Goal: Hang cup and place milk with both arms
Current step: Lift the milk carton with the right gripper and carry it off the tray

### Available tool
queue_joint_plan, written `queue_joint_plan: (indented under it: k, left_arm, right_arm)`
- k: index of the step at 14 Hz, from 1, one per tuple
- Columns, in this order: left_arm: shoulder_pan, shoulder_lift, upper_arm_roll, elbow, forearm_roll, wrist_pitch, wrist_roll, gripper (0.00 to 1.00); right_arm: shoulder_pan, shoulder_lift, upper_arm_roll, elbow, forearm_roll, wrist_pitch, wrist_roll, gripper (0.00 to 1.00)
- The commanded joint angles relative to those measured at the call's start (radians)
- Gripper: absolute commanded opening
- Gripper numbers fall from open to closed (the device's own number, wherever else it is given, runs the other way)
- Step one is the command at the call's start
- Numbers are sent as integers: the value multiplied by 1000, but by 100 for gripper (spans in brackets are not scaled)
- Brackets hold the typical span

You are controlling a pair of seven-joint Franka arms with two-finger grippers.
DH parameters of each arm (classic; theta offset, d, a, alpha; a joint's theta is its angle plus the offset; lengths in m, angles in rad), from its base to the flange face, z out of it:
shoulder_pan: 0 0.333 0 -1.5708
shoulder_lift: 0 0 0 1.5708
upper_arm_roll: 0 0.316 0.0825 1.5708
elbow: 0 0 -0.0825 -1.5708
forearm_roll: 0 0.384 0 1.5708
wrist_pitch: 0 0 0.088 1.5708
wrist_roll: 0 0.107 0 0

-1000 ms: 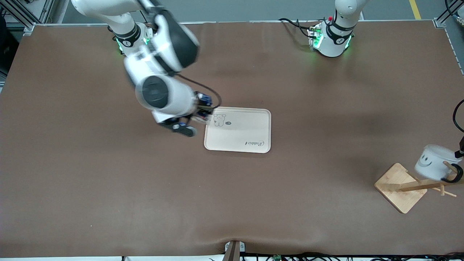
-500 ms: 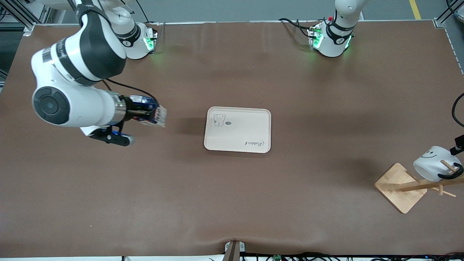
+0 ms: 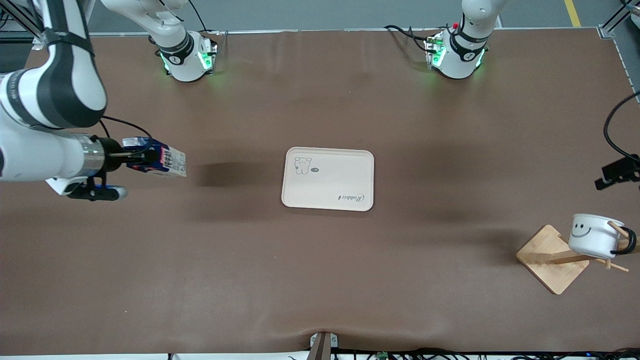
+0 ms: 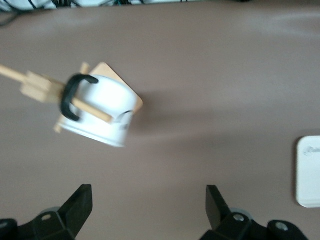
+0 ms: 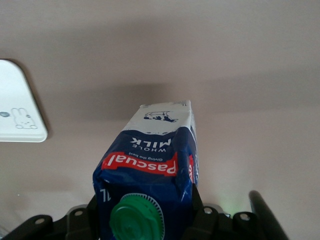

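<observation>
Two right fingers (image 5: 195,212) clamp the milk (image 5: 150,170); left fingers (image 4: 80,205) gape near the cup (image 4: 102,117)

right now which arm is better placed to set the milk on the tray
Right. Its pincer is shut on the milk, over the table toward the right arm's end. The left pincer is open, over the cup hung on the rack; the tray holds nothing.

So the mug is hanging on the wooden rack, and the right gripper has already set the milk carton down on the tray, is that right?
Not quite. The mug does hang on the wooden rack, but the milk carton is not on the tray. The front view shows the right gripper shut on it in the air, toward the right arm's end of the table.
</observation>
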Motion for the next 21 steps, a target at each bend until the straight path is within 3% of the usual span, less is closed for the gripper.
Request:
queue_joint_plan:
  k: [1, 5, 10, 11, 12, 13, 14, 17, 21]
  left_arm:
    - [7, -63, -39, -17, 5, -60, -87, 100]
    - [9, -118, -91, -17, 2, -154, -166, 100]
    - [7, -138, -116, -13, 4, -162, -176, 100]
    - [5, -155, -114, -13, 4, -162, -173, 100]
    - [-7, -164, -114, -13, 5, -162, -173, 100]
    - [-48, -169, -101, -11, 2, -162, -173, 100]
    - [-92, -174, -44, -11, 2, -171, -173, 100]
    - [-305, -209, 175, -13, 1, -183, -168, 100]
    - [-479, -230, 361, -13, -10, -214, -157, 100]
  right_arm:
    - [-38, -65, 20, -125, -46, 86, -19, 0]
    - [-121, -65, 20, -263, -126, 249, -70, 0]
    - [-210, -64, 22, -417, -128, 447, -203, 0]
    - [-215, -59, 22, -422, -126, 452, -203, 7]
    - [-222, -56, 22, -420, -126, 452, -203, 34]
    - [-225, -56, 22, -417, -123, 452, -202, 75]
    - [-225, -55, 22, -416, -117, 449, -202, 100]
    - [-239, -51, 24, -408, -114, 446, -202, 100]
    - [-238, -51, 22, -402, -114, 440, -200, 100]
